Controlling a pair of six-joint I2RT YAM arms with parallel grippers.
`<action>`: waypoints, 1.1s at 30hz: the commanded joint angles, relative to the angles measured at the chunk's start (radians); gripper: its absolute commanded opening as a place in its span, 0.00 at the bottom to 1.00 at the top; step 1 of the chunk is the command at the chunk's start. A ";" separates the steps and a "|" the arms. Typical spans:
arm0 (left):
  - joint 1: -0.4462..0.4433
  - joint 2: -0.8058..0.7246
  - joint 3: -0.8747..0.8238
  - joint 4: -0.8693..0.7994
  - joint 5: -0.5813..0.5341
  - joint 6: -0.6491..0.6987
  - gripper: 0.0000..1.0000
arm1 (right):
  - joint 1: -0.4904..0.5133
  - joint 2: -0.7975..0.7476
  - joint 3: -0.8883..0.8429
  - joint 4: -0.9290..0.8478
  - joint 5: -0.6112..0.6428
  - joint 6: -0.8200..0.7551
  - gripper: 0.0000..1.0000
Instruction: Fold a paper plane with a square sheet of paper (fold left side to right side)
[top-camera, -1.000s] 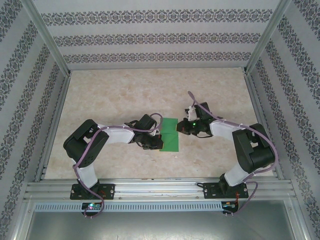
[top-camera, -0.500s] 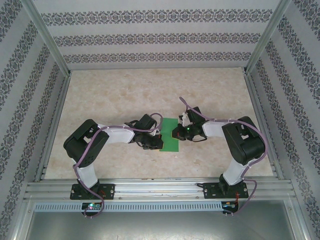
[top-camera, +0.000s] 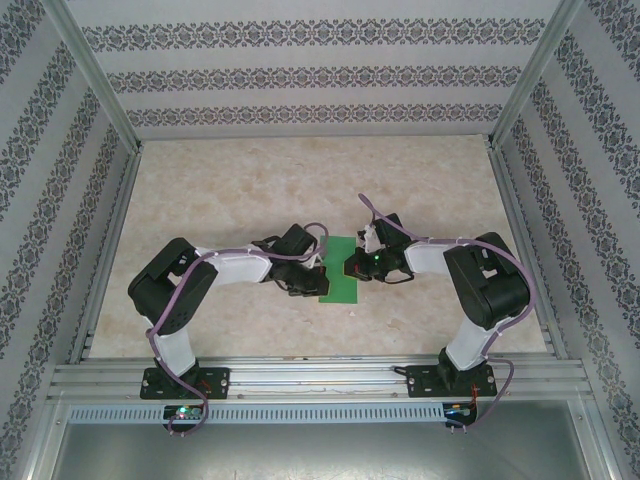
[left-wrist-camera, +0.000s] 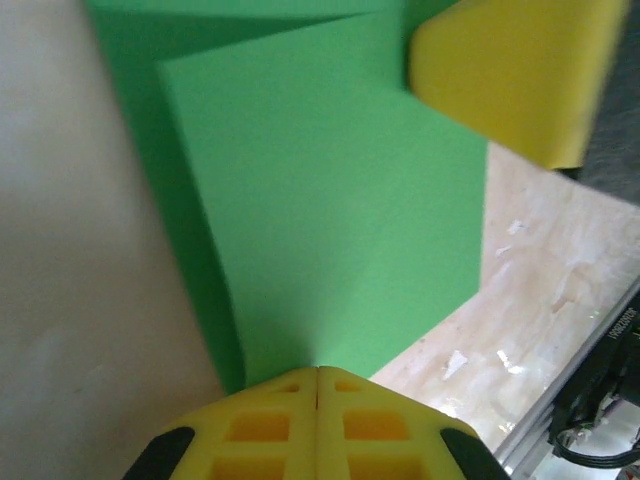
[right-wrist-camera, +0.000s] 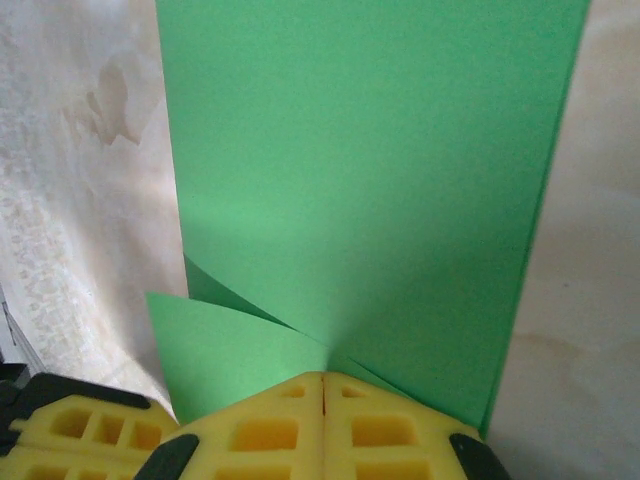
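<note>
Midway between the left and right edges of the surface (top-camera: 250, 190), nearer its near edge, the square sheet of paper (top-camera: 338, 287) is seen lying folded. The left claw (left-wrist-camera: 318, 372) is pressed together at its left border. The right claw (right-wrist-camera: 323, 378) is pressing down on the paper.

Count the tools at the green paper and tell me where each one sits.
2. The left tool, shut, is at the left edge of the square sheet of paper; the right tool, shut, is at its right edge. None seems hidden.
</note>
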 joint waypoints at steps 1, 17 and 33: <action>-0.023 0.028 0.060 -0.035 0.033 0.033 0.06 | -0.010 0.047 -0.009 -0.052 0.067 -0.027 0.00; -0.027 0.106 0.117 -0.088 0.003 0.082 0.06 | -0.010 0.063 -0.004 -0.087 0.091 -0.043 0.00; -0.027 0.068 0.053 -0.137 -0.049 0.115 0.06 | -0.020 0.108 0.034 -0.176 0.152 -0.096 0.00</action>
